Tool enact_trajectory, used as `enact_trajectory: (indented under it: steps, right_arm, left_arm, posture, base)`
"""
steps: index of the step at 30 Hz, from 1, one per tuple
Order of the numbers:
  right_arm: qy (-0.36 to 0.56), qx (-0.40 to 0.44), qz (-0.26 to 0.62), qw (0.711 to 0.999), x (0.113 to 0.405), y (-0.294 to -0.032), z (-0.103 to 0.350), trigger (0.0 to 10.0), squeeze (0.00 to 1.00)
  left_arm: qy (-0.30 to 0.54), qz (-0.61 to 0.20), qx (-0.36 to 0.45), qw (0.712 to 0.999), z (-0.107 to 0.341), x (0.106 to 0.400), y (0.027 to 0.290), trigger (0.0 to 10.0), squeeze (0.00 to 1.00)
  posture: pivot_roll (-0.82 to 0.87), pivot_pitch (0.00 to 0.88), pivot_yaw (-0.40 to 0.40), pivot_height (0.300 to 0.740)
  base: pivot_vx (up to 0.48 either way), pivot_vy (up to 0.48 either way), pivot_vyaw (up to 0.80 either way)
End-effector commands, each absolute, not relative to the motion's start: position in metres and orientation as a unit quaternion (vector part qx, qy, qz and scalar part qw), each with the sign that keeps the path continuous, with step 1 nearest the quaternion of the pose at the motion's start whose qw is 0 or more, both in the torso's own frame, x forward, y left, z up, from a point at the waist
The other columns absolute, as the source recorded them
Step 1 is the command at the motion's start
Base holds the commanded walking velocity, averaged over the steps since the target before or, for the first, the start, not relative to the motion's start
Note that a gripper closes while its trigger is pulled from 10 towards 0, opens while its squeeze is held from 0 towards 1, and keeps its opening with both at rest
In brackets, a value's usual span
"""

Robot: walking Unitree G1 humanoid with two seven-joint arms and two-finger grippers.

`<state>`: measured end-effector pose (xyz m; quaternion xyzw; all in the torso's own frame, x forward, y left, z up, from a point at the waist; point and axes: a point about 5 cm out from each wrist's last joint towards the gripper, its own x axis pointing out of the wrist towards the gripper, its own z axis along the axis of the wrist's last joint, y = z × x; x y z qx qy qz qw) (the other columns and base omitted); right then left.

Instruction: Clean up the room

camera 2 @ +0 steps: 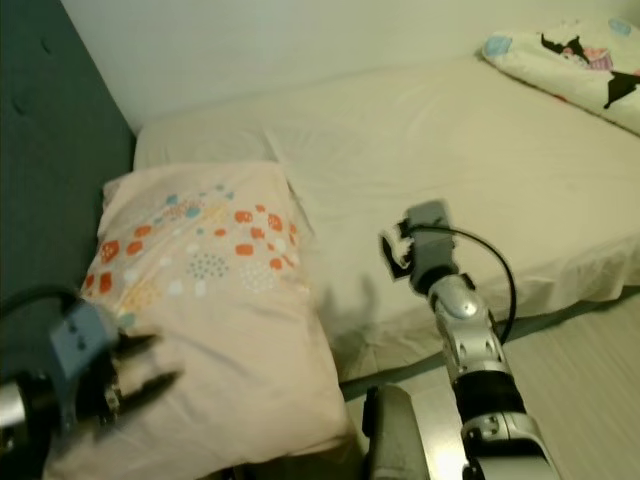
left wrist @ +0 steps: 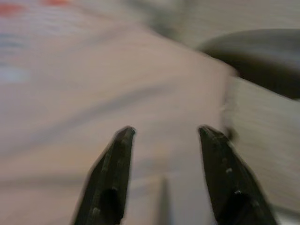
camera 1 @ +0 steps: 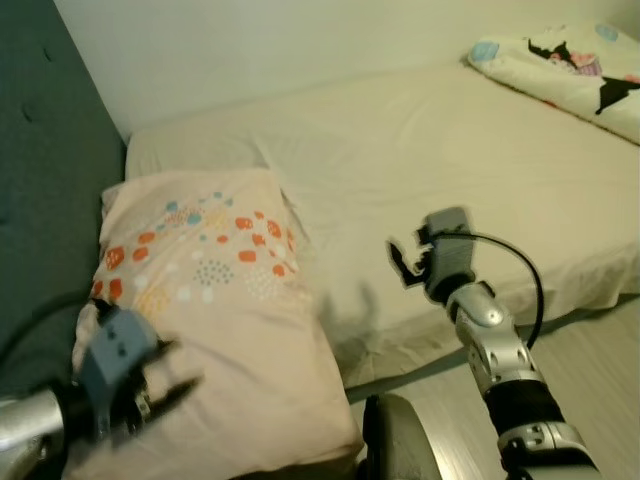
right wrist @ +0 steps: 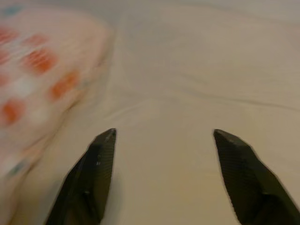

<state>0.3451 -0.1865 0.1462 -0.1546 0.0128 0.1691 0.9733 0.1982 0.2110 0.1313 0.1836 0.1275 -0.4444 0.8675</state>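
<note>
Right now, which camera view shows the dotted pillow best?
The left eye view: the whole pillow lies there on the bed, dots sharp. The right eye view shows nearly the same. The right wrist view catches one blurred edge; the left wrist view, blurred cloth between open fingers.

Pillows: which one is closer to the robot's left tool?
The pink pillow with orange dots. The left tool hovers over it; the cat-print pillow lies far across the bed.

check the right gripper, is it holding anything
No, the right gripper is open over the bare bed sheet, with nothing between its fingers.
</note>
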Motion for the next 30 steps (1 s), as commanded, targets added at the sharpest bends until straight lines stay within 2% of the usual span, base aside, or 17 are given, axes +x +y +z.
enact_trajectory:
  steps: [1,6,9,13,18,25,27,29,30]
  right_arm:
    - [0.018,-0.153,0.221,0.963,0.337,-0.177,0.148,0.0,0.00]
    - [0.023,-0.156,0.241,0.957,0.333,-0.173,0.147,0.0,0.00]
    - [0.032,-0.157,0.258,0.953,0.326,-0.168,0.144,0.0,0.00]
    - [0.034,-0.147,0.272,0.950,0.323,-0.162,0.145,0.0,0.00]
    - [0.045,-0.141,0.314,0.938,0.314,-0.151,0.147,0.0,0.00]
    - [0.056,-0.146,0.332,0.930,0.305,-0.150,0.150,0.0,0.00]
    - [0.058,-0.148,0.329,0.931,0.303,-0.150,0.151,0.0,0.00]
    - [0.060,-0.150,0.327,0.931,0.302,-0.151,0.152,0.2,0.00]
    - [0.061,-0.150,0.326,0.931,0.301,-0.151,0.152,2.4,0.00]
  left_arm:
    - [0.146,-0.493,0.179,0.839,0.117,0.192,0.194,0.0,0.00]
    - [0.155,-0.516,0.181,0.823,0.111,0.188,0.186,0.0,0.00]
    - [0.175,-0.560,0.197,0.786,0.099,0.177,0.175,0.0,0.00]
    - [0.157,-0.557,0.204,0.790,0.088,0.178,0.161,0.0,0.00]
    - [0.176,-0.579,0.215,0.767,0.067,0.175,0.150,0.0,0.00]
    - [0.162,-0.535,0.297,0.774,0.043,0.200,0.148,0.0,0.00]
    - [0.147,-0.487,0.343,0.790,0.037,0.222,0.148,0.0,0.00]
    - [0.143,-0.464,0.356,0.799,0.036,0.231,0.149,0.0,0.00]
    - [0.141,-0.438,0.377,0.804,0.035,0.242,0.152,0.0,0.00]
  posture:
    - [-0.02,0.167,0.011,0.601]
    - [-0.03,0.175,0.014,0.601]
    - [-0.03,0.184,0.010,0.601]
    - [-0.03,0.190,0.007,0.601]
    - [-0.04,0.202,0.002,0.601]
    - [-0.07,0.227,-0.008,0.601]
    - [-0.08,0.239,-0.012,0.601]
    - [-0.08,0.239,-0.012,0.601]
    - [-0.08,0.244,-0.014,0.601]
  base:
    - [0.000,0.000,0.00]
    - [0.000,0.000,0.00]
    - [0.000,0.000,0.00]
    - [0.000,0.000,0.00]
    - [0.000,0.000,0.00]
    - [0.000,0.000,0.00]
    - [0.000,0.000,0.00]
    - [0.000,0.000,0.00]
    - [0.000,0.000,0.00]
